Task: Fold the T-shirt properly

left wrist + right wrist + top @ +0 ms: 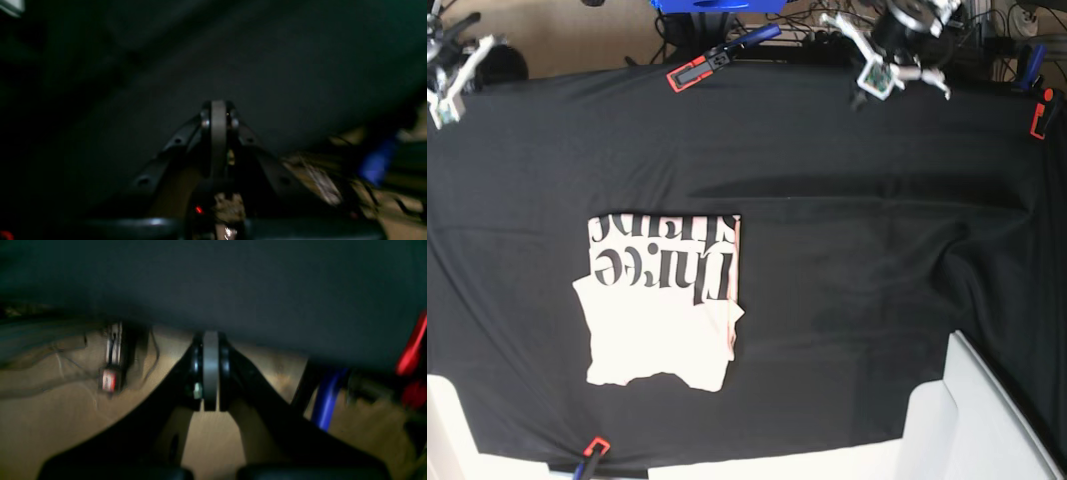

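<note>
On the worktop (877, 250) lies the folded T-shirt (662, 305), edges ragged — black cloth all round. Both arms sit at the far edge — left fingers (218, 115) and right fingers (210, 346) pressed together, empty.

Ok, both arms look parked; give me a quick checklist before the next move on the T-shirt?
1. T-shirt folded into a compact block, lettering showing on top: ok.
2. Bottom edge even: not ok, ragged.
3. Left gripper shut, empty: ok.
4. Right gripper shut, empty: ok.
5. Both arms off the shirt, at the far edge of the black tablecloth: ok.
6. Fold finished: cannot tell.
</note>
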